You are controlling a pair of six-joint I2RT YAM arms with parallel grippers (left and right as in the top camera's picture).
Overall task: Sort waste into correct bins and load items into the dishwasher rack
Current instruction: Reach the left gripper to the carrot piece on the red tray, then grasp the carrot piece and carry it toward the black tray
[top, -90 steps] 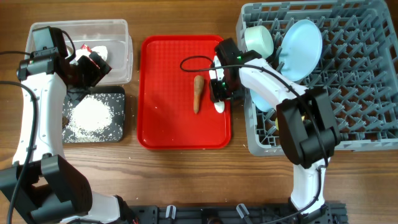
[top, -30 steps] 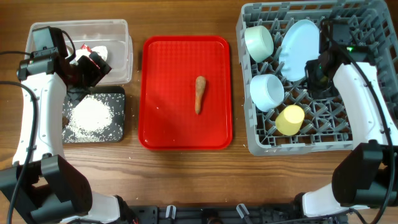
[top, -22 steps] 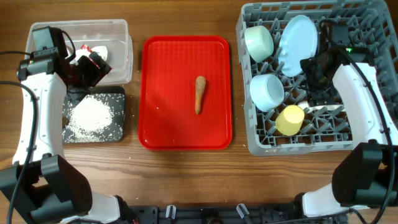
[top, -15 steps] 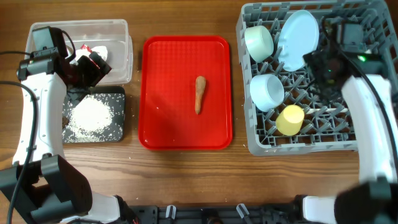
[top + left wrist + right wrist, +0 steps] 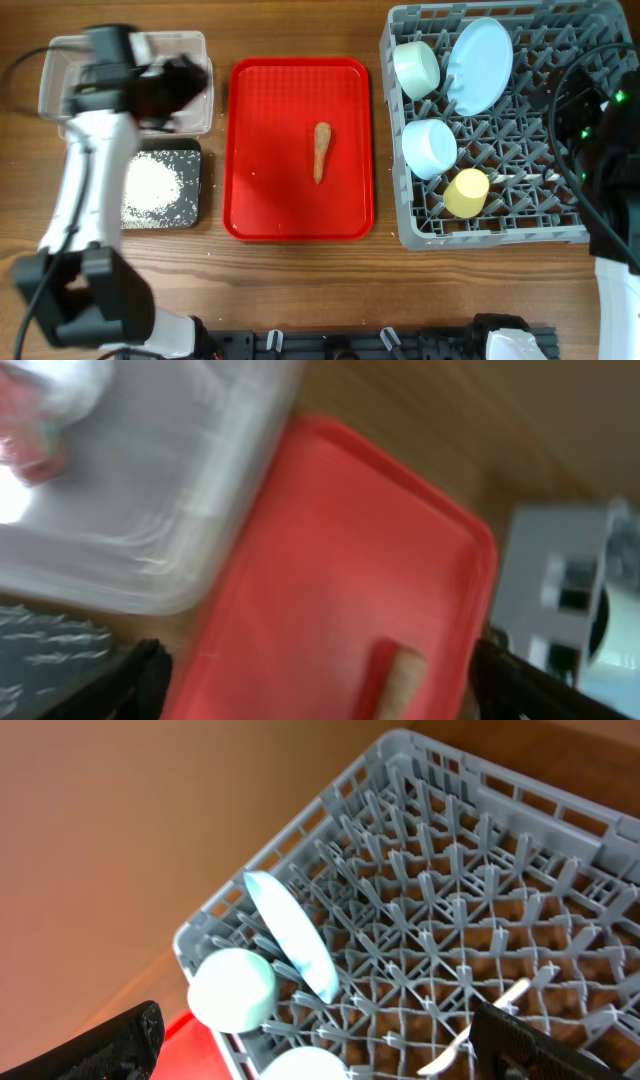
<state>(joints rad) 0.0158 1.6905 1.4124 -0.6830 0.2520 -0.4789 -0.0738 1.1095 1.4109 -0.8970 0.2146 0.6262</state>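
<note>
A thin orange carrot (image 5: pixel 320 151) lies in the middle of the red tray (image 5: pixel 260 200); the left wrist view shows its tip (image 5: pixel 396 682). My left gripper (image 5: pixel 188 86) hovers blurred over the right end of the clear bin (image 5: pixel 170 38), open and empty (image 5: pixel 320 695). The white-and-red wrapper (image 5: pixel 30 430) sits in that clear bin (image 5: pixel 150 490). Rice (image 5: pixel 150 180) lies in the black bin (image 5: pixel 195 150). The grey dishwasher rack (image 5: pixel 520 232) holds the plate (image 5: pixel 481 65), two bowls (image 5: pixel 417 67) (image 5: pixel 430 147), the yellow cup (image 5: pixel 466 192) and the white spoon (image 5: pixel 490 1020). My right gripper (image 5: pixel 320 1058) is open, high above the rack.
The right arm (image 5: pixel 605 140) stands over the rack's right edge. The tray lies between the bins on the left and the rack on the right. A few rice grains are scattered on the wood near the black bin.
My right gripper opened, left the spoon in the rack and drew back up to the right. My left arm swung right from the bins toward the tray.
</note>
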